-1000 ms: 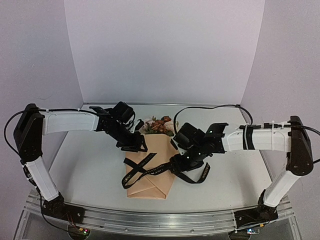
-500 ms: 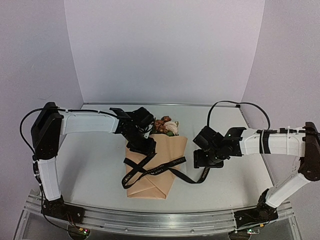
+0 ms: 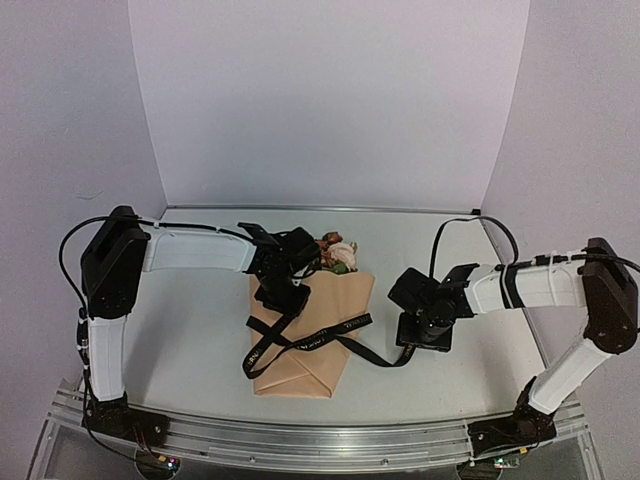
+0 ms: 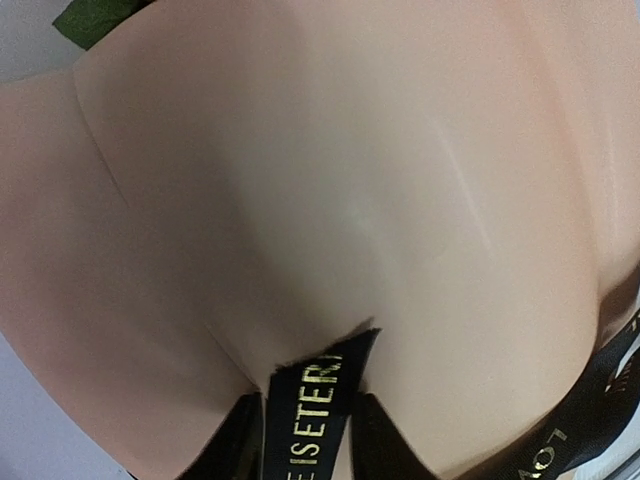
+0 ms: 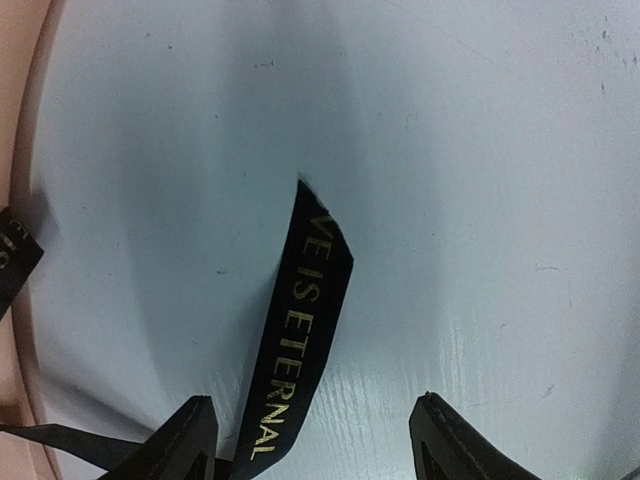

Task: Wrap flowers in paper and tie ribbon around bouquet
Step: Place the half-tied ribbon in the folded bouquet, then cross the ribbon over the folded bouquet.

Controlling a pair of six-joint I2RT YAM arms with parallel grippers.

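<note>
Top external: bouquet [image 3: 300,345] mid-table, tan paper [image 3: 320,300] folded into a cone. Lies roughly along 12–6, tipped a little toward 1; flowers [image 3: 335,250] at the 12 end, folded narrow end at 6. Black ribbon [image 3: 320,335] crossed over the middle, tails trailing off toward 3 and 8. Bare table [image 3: 180,320] open at 9 and again past 3. Back wall [image 3: 330,110] close beyond the flowers, metal rail [image 3: 300,438] along the near edge at 6. Left gripper [image 3: 283,298] down on the bouquet's 11 corner. Left wrist: fingers [image 4: 238,445] set close either side of a ribbon end; clamped or not, cannot tell. Right gripper [image 3: 425,335] at 3, off the paper. Right wrist: jaws wide apart, ribbon tail flat on the table between them.
</note>
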